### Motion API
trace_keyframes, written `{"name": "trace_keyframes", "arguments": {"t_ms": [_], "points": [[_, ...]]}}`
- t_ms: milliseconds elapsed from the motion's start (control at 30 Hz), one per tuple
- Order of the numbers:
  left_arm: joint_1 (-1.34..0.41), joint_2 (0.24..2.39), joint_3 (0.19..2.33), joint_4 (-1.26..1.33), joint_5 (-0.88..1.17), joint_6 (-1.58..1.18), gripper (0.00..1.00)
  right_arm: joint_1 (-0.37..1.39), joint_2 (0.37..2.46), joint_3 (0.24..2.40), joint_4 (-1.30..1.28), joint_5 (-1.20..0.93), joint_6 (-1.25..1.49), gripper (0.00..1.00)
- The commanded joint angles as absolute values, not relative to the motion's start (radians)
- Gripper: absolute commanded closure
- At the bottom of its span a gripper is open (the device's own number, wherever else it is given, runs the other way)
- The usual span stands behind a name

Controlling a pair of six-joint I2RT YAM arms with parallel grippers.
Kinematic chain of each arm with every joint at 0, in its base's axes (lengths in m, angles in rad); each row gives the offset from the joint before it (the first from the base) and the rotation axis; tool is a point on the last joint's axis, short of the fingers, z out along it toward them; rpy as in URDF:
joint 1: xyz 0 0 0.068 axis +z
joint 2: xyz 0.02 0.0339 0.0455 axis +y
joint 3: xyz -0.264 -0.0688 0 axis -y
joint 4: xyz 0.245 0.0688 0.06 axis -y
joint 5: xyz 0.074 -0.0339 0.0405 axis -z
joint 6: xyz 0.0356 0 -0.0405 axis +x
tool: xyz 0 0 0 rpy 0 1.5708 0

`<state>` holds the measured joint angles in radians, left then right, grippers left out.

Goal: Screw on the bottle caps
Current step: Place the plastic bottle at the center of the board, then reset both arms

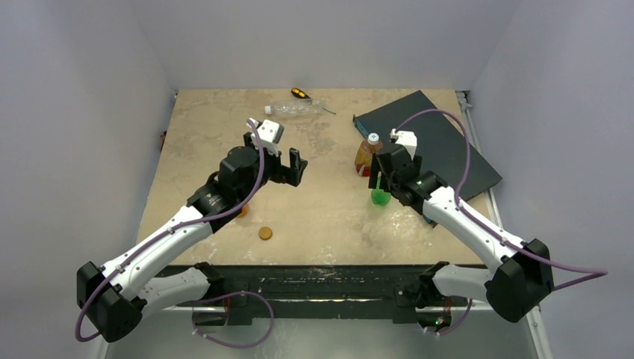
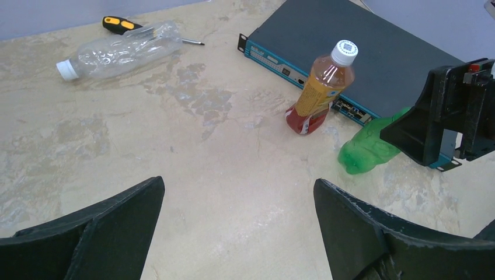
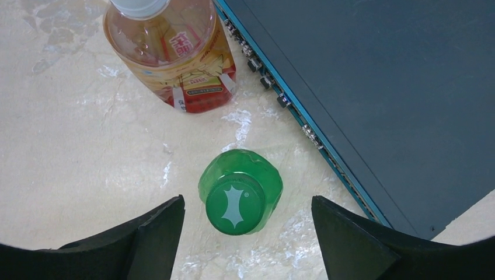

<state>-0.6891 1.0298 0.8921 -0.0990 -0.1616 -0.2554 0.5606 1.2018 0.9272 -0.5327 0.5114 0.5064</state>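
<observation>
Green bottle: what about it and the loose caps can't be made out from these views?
Green bottle: in the top view the right gripper covers most of it; in the left wrist view that gripper hides its cap.
Cap tightness: right wrist view looks straight down, so the threads are hidden.
Orange thing under the left arm, top view: mostly covered; cap or not, unclear.
Amber bottle: right wrist view's top edge cuts its white cap.
</observation>
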Motion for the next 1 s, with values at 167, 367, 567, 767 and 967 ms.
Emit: {"name": "trace_keyframes", "arguments": {"t_ms": [167,367,567,767,967], "points": [[-0.684,0.979,0.938,-0.137,-0.255,-0.292,0.00,0.557,1.148,1.032,-0.608,0.532,0.520,0.02],[-0.684,0.953,0.966,-0.246,-0.403,-0.339,0.00,0.556,1.118,1.109,-0.666,0.511,0.519,0.01],[-0.684,0.894,1.008,-0.495,-0.740,-0.496,0.00,0.557,1.070,1.219,-0.757,0.522,0.510,0.01],[-0.684,0.849,1.008,-0.803,-0.937,-0.742,0.00,0.561,1.042,1.292,-0.757,0.421,0.486,0.01],[-0.684,0.775,0.905,-0.927,-0.939,-0.910,0.00,0.606,1.052,1.321,-0.735,0.381,0.476,0.01]]}}
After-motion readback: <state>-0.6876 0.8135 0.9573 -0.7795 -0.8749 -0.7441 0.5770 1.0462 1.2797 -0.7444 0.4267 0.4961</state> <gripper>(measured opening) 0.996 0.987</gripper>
